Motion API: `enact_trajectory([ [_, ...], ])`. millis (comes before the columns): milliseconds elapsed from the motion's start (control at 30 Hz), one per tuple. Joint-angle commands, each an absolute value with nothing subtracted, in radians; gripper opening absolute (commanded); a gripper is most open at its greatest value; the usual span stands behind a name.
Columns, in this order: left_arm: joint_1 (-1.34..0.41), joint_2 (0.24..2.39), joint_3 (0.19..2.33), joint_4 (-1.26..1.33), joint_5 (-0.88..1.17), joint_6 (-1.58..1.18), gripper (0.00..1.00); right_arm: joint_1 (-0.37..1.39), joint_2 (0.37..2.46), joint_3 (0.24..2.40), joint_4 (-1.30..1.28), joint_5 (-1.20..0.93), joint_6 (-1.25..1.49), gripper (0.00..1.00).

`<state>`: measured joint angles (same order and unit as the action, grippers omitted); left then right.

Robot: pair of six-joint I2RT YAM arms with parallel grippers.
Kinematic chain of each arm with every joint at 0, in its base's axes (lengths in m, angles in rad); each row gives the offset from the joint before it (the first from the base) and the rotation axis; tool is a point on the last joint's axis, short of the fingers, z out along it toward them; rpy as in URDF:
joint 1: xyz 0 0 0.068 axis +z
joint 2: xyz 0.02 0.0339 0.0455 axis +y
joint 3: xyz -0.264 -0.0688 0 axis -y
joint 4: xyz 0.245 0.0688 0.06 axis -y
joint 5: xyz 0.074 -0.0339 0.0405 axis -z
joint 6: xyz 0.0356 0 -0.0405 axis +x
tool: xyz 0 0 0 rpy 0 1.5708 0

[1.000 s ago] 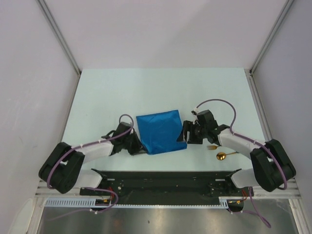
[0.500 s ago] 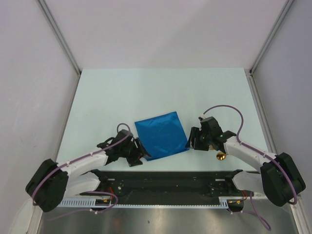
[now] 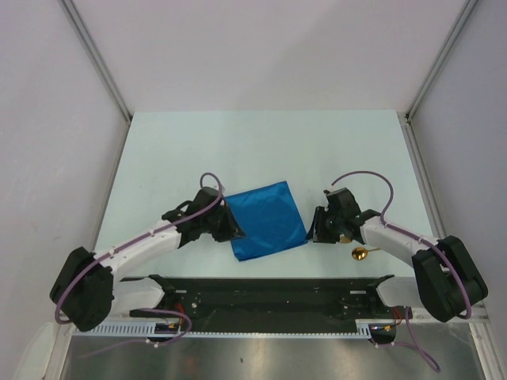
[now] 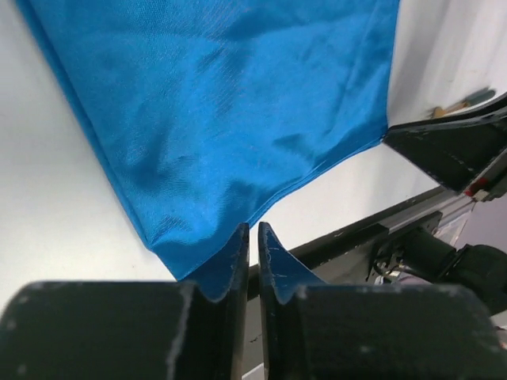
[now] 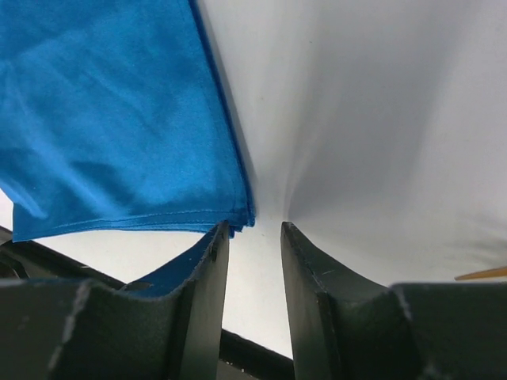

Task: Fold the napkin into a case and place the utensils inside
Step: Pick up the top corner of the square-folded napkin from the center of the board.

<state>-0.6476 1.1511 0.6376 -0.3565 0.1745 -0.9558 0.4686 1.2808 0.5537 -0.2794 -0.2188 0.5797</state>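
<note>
In the last second the left gripper had backed off toward the near edge, then lifted over the napkin, above its near-left corner. Its jaws were drawn almost together, with only a sliver between them, and I couldn't tell whether cloth was caught there. The right gripper had stayed by the near-right corner, jaws apart, the corner just touching one finger. It looked to me like both were setting up another fold. The napkin lay on the table between the arms, a folded-over, slightly skewed blue square, faintly rippled, not yet folded narrow. The spoon waited outside it, beside the right arm
</note>
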Motion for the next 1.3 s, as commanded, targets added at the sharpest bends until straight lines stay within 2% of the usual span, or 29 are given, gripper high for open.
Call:
enact_trajectory([
  [0,-0.655,1.239,0.605,-0.232,0.291,-0.910,0.09,0.462,1.299,0.577,-0.222,-0.245,0.577,0.36],
  [267,-0.675,1.249,0.511,-0.196,0.314,-0.937,0.07,0.457,1.321,0.580,-0.192,-0.268,0.586,0.30],
  [467,-0.676,1.224,0.462,-0.190,0.318,-0.940,0.07,0.459,1.324,0.586,-0.189,-0.284,0.589,0.29],
  [1067,-0.676,1.249,0.431,-0.181,0.314,-0.934,0.08,0.480,1.318,0.612,-0.210,-0.278,0.584,0.17],
  [1267,-0.676,1.247,0.423,-0.175,0.321,-0.934,0.08,0.482,1.324,0.623,-0.225,-0.275,0.571,0.22],
])
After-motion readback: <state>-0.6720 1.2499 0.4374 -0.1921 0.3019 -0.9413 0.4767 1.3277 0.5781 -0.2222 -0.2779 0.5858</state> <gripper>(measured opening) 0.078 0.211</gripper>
